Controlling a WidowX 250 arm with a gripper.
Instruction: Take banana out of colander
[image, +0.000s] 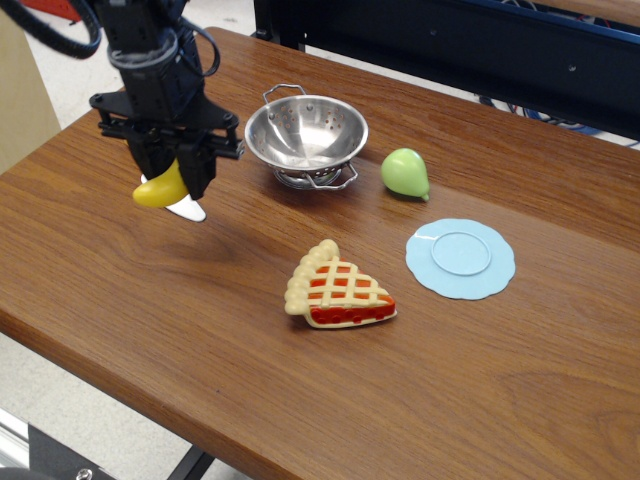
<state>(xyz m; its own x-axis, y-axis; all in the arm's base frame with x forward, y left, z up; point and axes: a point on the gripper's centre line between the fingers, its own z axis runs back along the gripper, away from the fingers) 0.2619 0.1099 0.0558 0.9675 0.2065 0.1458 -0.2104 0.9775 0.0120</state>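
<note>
The end effector (172, 172) hangs over the left part of the brown wooden worktop (230, 330), its 2 dark fingers (196, 168) pointing down and pinching the banana (163, 188) between them. The banana is yellow and curved, lifted clear of the wood, with its lower end sticking out to the left below the fingers. It is well outside the colander (307, 132), off to that bowl's left.

The colander sits upright on its ring base near the back of the worktop. From here its shiny perforated inside looks bare; only the holes and the steel show. 1 wire loop handle pokes up at its back left rim and another lies at the front by the base.

Just under and behind the held banana, the white blade of a toy knife (186, 208) peeks out on the wood; the rest of the knife is hidden by the arm.

To the right of the colander, near it but apart, a green pear (405, 173) rests on the worktop. Further right and toward the front lies a flat light-blue plate (460, 258) with a scalloped edge, nothing on it. In front of the colander, near the middle, lies a toy slice of pie (335, 287) with a lattice top and red filling.
</note>
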